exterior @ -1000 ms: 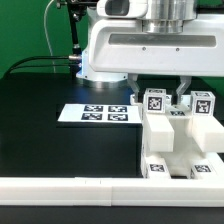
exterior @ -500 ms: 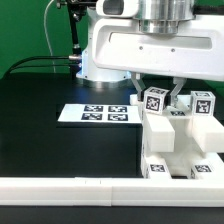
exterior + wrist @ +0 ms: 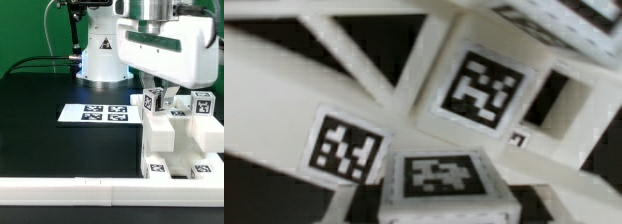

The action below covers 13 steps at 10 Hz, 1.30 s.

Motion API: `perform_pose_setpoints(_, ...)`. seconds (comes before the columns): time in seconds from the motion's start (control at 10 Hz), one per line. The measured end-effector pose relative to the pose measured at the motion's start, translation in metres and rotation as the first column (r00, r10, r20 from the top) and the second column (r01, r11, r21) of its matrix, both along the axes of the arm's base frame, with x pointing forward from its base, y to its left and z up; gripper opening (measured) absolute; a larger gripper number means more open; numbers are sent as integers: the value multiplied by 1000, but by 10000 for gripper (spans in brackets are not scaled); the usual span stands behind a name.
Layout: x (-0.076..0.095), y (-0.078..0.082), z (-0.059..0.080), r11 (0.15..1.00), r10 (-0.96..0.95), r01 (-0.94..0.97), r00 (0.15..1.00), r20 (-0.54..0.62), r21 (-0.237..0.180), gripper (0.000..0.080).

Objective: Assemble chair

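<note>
The partly built white chair stands at the exterior view's right, with two tagged posts rising from its blocky body. My gripper comes down on the left post, its fingers on either side of the tagged top, shut on it and pointing straight down. The right post stands free. In the wrist view the held post's tagged end fills the near middle. Behind it are a tagged panel and slanted white frame bars. My own fingers show on both sides of the post's end there.
The marker board lies flat on the black table to the left of the chair. A long low white rail runs along the front edge. The arm's white base stands at the back, with cables beside it.
The jaws have closed in on the left post. The hand has twisted, and the post's tag now sits tilted where it was square before.
</note>
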State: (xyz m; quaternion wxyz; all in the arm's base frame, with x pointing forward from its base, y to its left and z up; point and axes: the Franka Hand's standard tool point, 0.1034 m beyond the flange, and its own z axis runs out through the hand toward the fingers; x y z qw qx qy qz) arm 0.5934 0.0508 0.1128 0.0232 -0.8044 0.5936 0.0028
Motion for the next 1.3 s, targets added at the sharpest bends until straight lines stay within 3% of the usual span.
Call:
perform_pose_setpoints(0.2,0,-1,-1,995,-101,101,995,4,8,278)
perform_pose_setpoints(0.3,0,-1,-1,997,-76,76,997,5,7,335)
perform_pose_setpoints(0.4,0,-1,-1,1000,-23,23,1000,8,6,468)
perform_pose_setpoints(0.5,1,-4,-1,998,68,-68,998,13,3,468)
perform_pose_setpoints(0.6,4,-7,1,979,204,-204,979,22,-3,606)
perform_pose_setpoints(0.8,3,-6,0,855,519,-518,854,30,-20,636)
perform_pose_setpoints(1.1,3,-7,0,762,647,-647,761,33,-29,649)
perform_pose_setpoints(1.2,1,-1,2,590,808,-807,589,31,-41,649)
perform_pose_setpoints(1.3,2,-1,4,571,821,-820,570,36,-43,649)
